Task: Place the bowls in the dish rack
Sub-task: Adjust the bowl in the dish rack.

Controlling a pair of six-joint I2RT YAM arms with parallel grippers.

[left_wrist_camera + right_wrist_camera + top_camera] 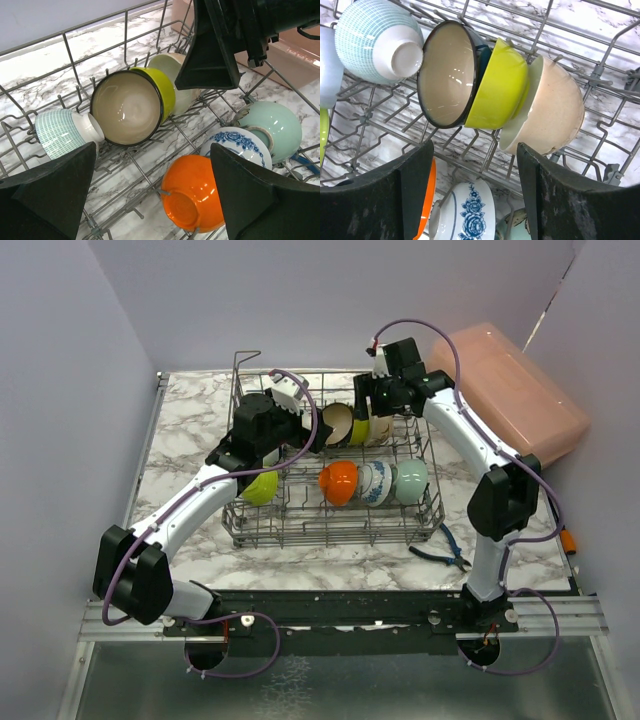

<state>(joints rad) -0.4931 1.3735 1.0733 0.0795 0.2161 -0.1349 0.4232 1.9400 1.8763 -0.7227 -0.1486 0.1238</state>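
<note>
Notes yellow-green bowl (497, 85) on edge in dish rack (330, 528) back row, nested between dark bowl (447, 75) and beige bowl (555, 112), directly beneath right end effector (472, 167), partly open, empty. Left end effector (152, 172) spread wide, farther off.

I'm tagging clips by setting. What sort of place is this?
Probably a robot lab test cell, not a home kitchen: plain partition walls box in a marble-patterned table, and two arms are bolted to a metal rail at its edge.

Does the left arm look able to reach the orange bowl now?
Probably yes: the left tool hangs open near the orange bowl with nothing between, though the blue-patterned bowl sits close beside it.
</note>
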